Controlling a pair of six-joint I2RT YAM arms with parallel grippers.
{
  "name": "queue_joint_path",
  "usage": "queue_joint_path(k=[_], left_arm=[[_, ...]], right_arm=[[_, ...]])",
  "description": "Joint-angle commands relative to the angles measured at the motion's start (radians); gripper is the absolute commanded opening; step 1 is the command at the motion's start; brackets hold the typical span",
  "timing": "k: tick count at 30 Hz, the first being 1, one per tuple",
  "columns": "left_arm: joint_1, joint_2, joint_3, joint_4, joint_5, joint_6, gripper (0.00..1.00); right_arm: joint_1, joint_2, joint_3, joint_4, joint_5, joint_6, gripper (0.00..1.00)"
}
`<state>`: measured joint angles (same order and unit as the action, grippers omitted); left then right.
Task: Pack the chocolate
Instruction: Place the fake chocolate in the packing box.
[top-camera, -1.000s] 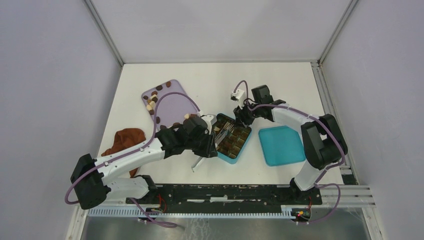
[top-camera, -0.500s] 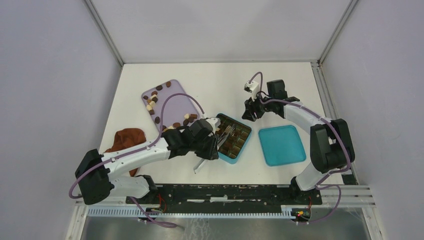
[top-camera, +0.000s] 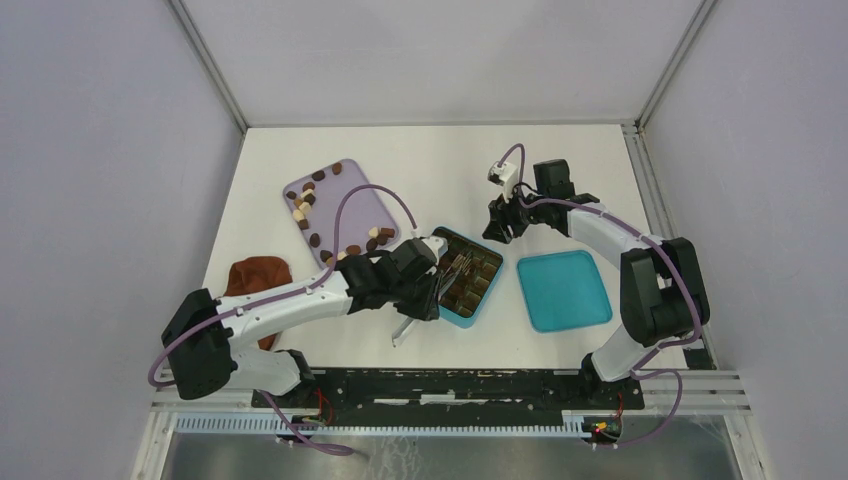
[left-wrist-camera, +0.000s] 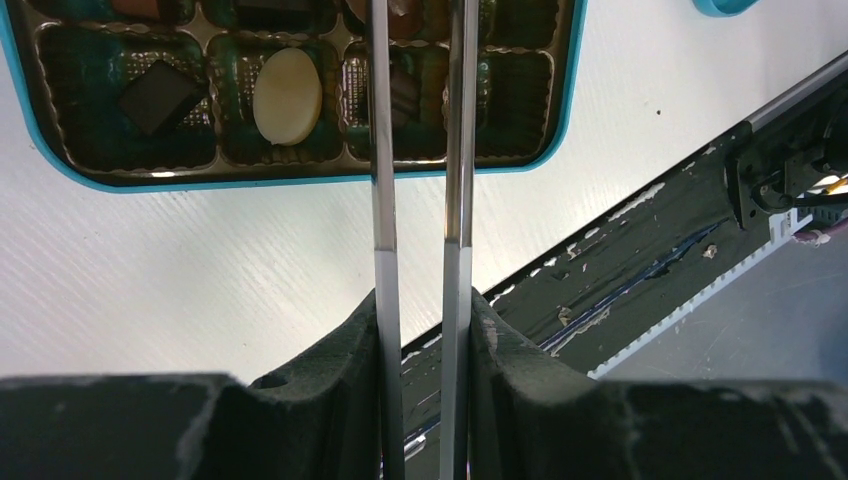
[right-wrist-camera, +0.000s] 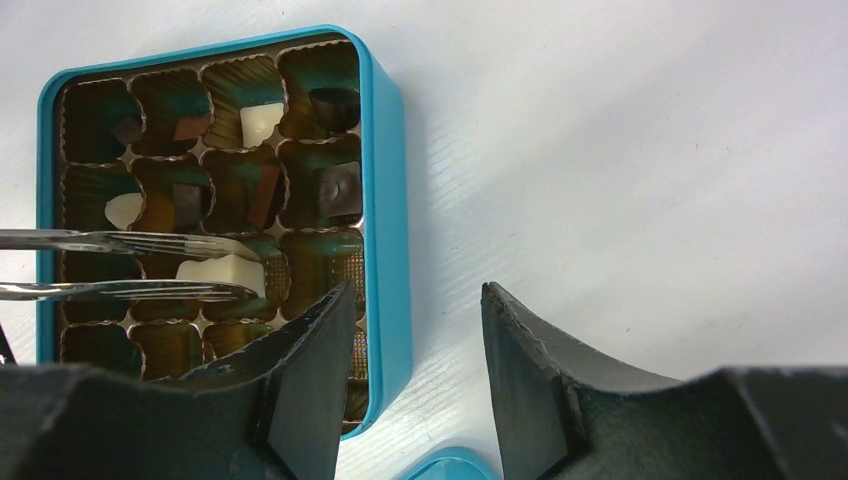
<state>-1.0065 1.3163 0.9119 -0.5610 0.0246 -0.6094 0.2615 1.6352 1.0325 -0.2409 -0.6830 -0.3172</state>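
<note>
As viewed from above: lilac tray (top-camera: 350, 205) at left, scattered with chocolate (top-camera: 310, 196); teal box (right-wrist-camera: 385, 200) at centre, more pieces in its cells. Beside box, right gripper (right-wrist-camera: 415, 330) spread wide, empty; left gripper (left-wrist-camera: 425, 330) clamped on metal tongs (left-wrist-camera: 458, 150), tips over box, perhaps pinching a cream piece (right-wrist-camera: 225, 272).

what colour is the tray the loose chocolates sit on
Lilac; the tray shows best from top external.

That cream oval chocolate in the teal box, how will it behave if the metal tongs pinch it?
Probably slippery: the smooth, rounded cream oval chocolate gives the thin metal tongs little flat face to pinch. It lies flat in a ribbed cell of the teal box, so it would likely slide, not roll. Hard squeezing might mark it.
</note>
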Motion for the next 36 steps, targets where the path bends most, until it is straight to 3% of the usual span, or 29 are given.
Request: queue_joint_path(k=[1,8,16,20,23,28,32,36], left_arm=[[-0.01,0.002,0.06,-0.006,-0.051,0.027,0.38],[-0.013,0.003,0.065,-0.024,-0.072,0.019,0.45],[-0.011,-0.093,0.098,-0.014,-0.121,-0.011,0.42],[0.023,-0.145,0.147,-0.088,-0.169,-0.008,0.42],[0.14,-0.194,0.164,-0.153,-0.138,0.018,0.42],[0.498,-0.292,0.14,-0.228,-0.012,0.106,0.43],[0.706,-0.268,0.141,-0.315,-0.057,0.204,0.43],[0.866,-0.208,0.097,-0.294,-0.011,0.265,0.43]], right_arm=[[-0.006,-0.025,0.025,0.029,-0.035,0.004,0.55],[-0.007,-0.03,0.024,0.029,-0.042,0.004,0.55],[-0.012,-0.045,0.024,0.029,-0.053,0.004,0.55],[-0.013,-0.07,0.022,0.03,-0.069,-0.001,0.55],[-0.013,-0.103,0.022,0.026,-0.077,-0.013,0.56],[-0.012,-0.158,0.053,-0.02,-0.094,-0.034,0.56],[-0.01,-0.177,0.101,-0.112,-0.139,-0.075,0.57],[-0.01,-0.214,0.025,-0.015,-0.186,-0.026,0.58]])
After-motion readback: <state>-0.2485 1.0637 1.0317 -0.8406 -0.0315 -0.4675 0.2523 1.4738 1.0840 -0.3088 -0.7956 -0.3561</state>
